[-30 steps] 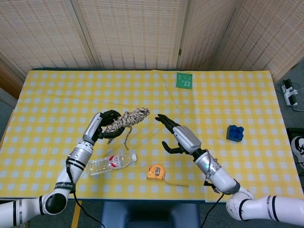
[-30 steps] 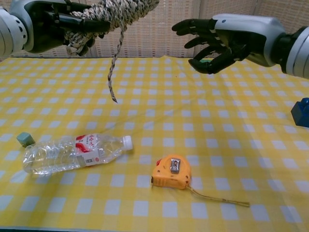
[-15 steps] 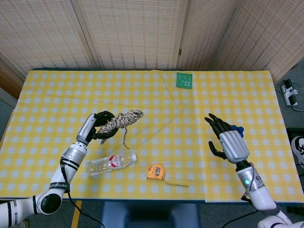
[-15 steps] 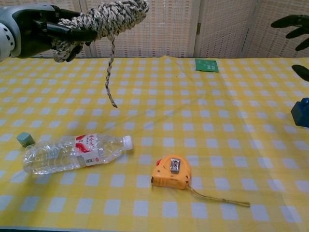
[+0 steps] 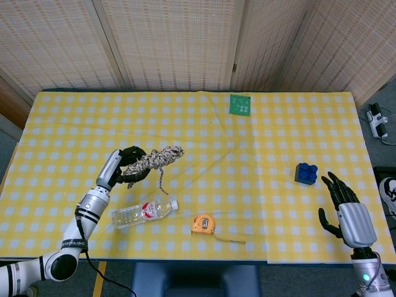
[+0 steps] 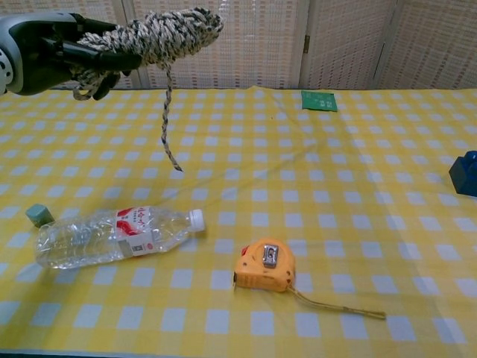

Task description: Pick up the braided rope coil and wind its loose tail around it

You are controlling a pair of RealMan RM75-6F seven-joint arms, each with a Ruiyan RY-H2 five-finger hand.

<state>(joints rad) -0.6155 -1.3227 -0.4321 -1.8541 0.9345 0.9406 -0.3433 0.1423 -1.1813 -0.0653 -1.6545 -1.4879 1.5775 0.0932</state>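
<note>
My left hand point(image 5: 124, 166) point(image 6: 52, 52) grips the braided rope coil point(image 5: 154, 160) point(image 6: 160, 33), a beige and dark speckled bundle held above the yellow checked table point(image 5: 260, 136). The coil's loose tail point(image 5: 162, 180) point(image 6: 168, 119) hangs straight down from it, its end free in the air. My right hand point(image 5: 348, 213) is far off at the lower right, above the table near its right edge, fingers spread and holding nothing; the chest view does not show it.
A clear plastic bottle point(image 5: 141, 212) point(image 6: 115, 235) lies below the coil. An orange tape measure point(image 5: 203, 223) point(image 6: 265, 267) lies near the front edge. A blue block point(image 5: 306, 172) point(image 6: 465, 173) sits at the right, a green card point(image 5: 240, 104) point(image 6: 319, 101) at the back, a small green cube point(image 6: 39, 215) at the left.
My right hand has withdrawn from beside the coil to the far lower right, out of the chest view. My left hand with the coil has shifted slightly left and down.
</note>
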